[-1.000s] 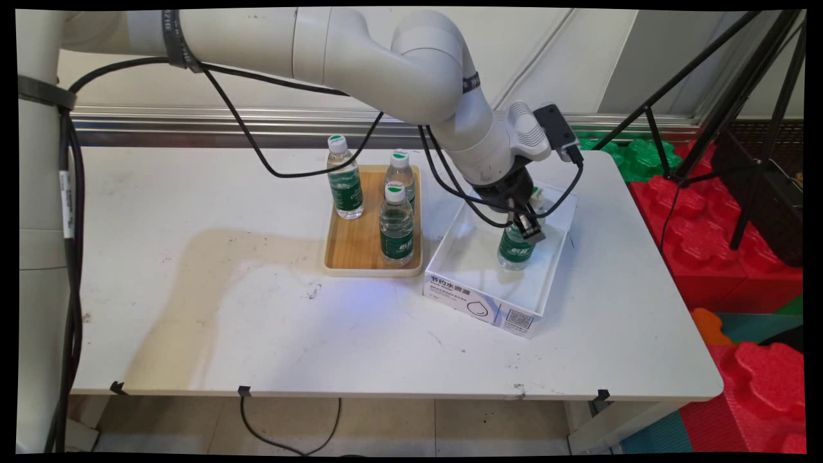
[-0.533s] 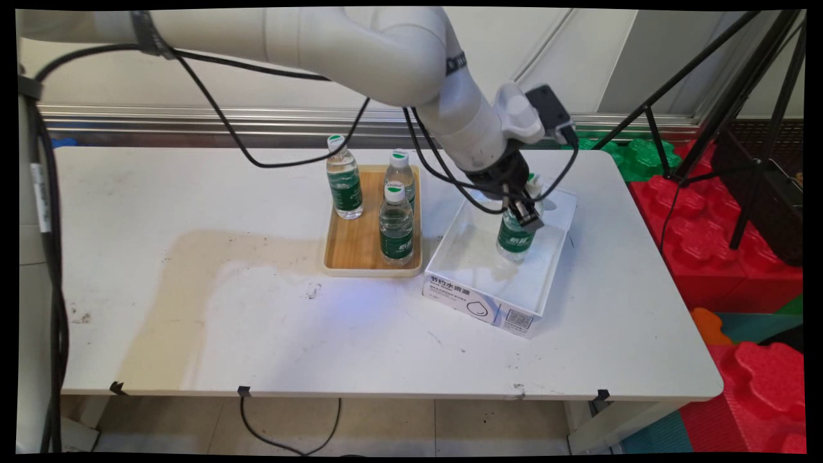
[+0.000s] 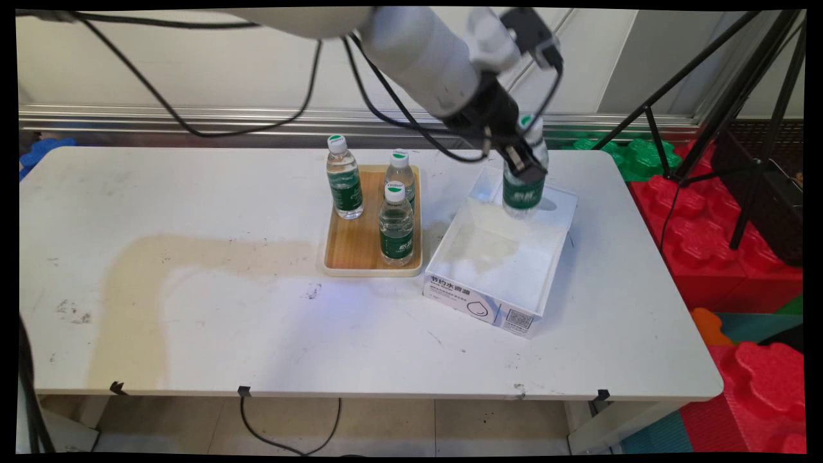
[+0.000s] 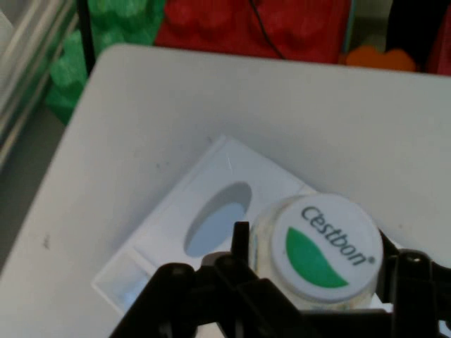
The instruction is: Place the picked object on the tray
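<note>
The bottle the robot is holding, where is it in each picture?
Main view: the held bottle hangs upper right of centre, in the gripper, over the white box's far end.
Hand view: the held bottle shows cap-first at bottom centre-right, between the fingers.
Shared landmark: the white box beneath it.

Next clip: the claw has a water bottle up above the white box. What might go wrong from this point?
1. The claw grips the water bottle near its neck, with the heavy body hanging below; it may slip or swing.
2. The bottle hangs over the white box, by its far wall; a low sideways move may clip that wall.
3. Three bottles stand close together on the wooden tray, so a pass over it may topple one.
</note>
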You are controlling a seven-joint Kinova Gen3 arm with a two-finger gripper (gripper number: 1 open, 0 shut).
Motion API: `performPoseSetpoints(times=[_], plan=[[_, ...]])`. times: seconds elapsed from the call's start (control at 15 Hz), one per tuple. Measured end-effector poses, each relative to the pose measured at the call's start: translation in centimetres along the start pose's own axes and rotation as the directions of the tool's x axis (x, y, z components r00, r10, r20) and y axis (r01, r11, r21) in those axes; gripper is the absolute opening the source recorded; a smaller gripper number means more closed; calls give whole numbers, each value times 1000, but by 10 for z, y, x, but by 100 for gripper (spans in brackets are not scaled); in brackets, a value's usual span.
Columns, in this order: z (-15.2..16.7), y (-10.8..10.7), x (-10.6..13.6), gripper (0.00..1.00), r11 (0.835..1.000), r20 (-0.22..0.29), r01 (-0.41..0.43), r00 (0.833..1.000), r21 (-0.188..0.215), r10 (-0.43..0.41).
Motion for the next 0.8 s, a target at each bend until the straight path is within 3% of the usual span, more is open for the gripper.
performPoseSetpoints(times=[0.4,0.8], plan=[[-86,-14,-15,0,1000,-106,3,994,27,0],[-150,-18,-58,0,998,-147,42,989,57,-33]])
